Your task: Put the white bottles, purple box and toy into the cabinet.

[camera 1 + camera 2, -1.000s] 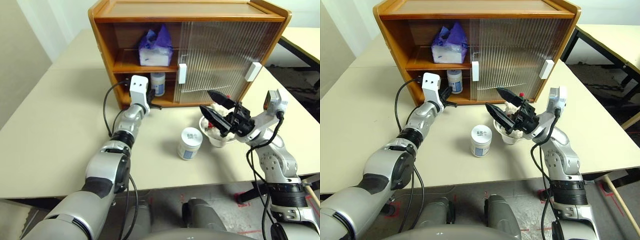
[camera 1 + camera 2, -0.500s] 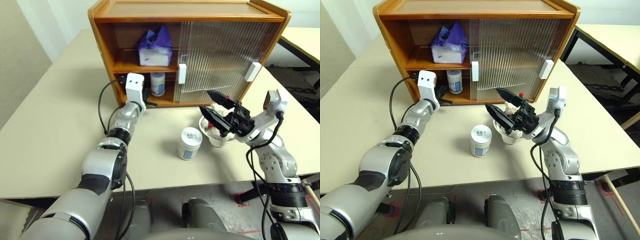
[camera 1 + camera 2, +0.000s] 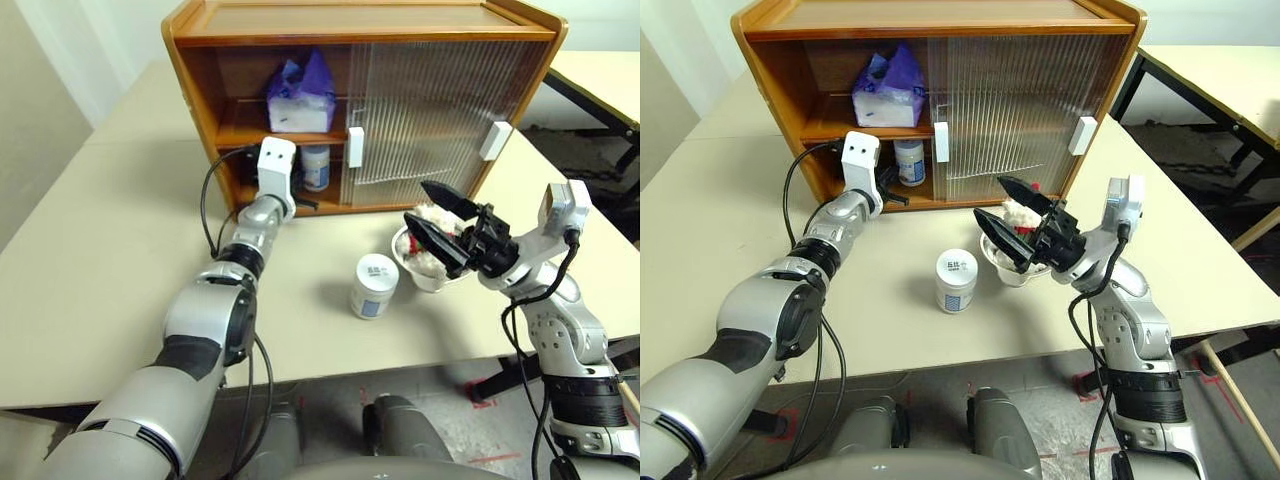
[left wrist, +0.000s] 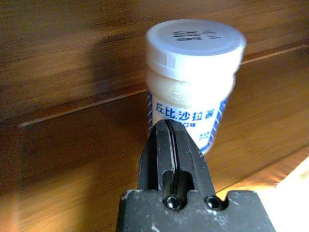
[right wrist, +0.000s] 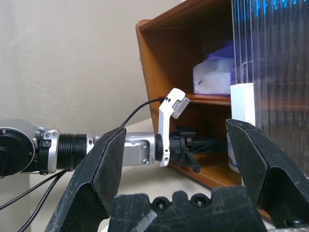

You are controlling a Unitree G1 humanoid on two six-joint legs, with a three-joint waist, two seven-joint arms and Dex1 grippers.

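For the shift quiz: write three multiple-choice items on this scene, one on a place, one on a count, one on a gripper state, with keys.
1. Where is the purple box?
A. on the cabinet's upper shelf
B. on the table
C. in the right gripper

2. How many white bottles show?
A. one
B. two
C. three

3. How is the left gripper?
A. open wide
B. shut on a bottle
C. shut, holding nothing

Key:
1 A: it lies on the upper shelf of the cabinet.
2 B: one bottle on the lower shelf, one bottle on the table.
3 C: the left wrist view has its fingers pressed together in front of the shelf bottle.
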